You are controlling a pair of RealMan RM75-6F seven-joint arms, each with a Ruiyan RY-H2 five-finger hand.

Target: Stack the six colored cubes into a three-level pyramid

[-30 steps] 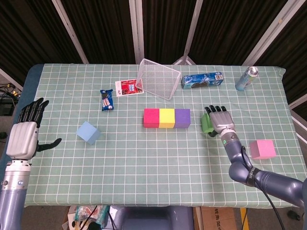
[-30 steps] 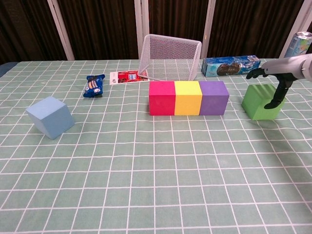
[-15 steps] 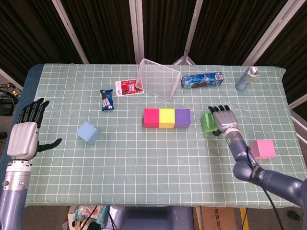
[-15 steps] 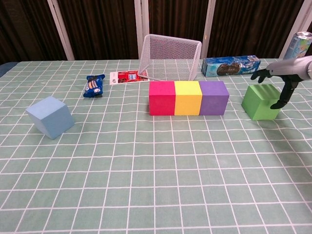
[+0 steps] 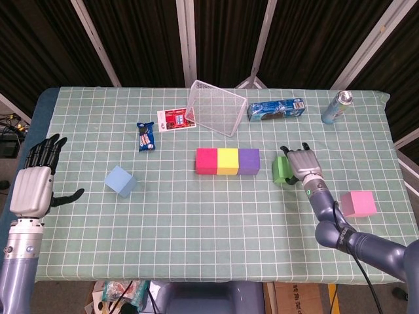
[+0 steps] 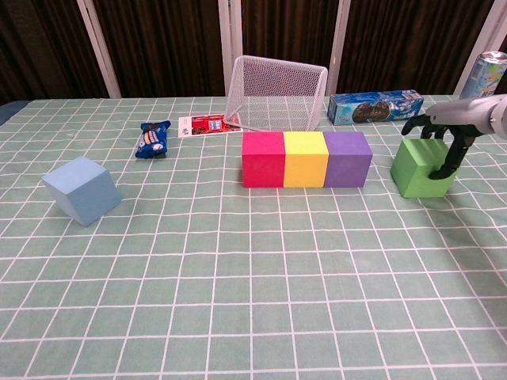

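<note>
From the head view we curl our right robot hand (image 5: 300,161) onto the green cube (image 5: 281,169), fingers spread a moment ago, while the left robot hand (image 5: 33,190) hangs released; from the chest view fingers (image 6: 453,152) now wrap the cube beside the red-yellow-purple row (image 6: 306,158), so lifting looks next.
</note>
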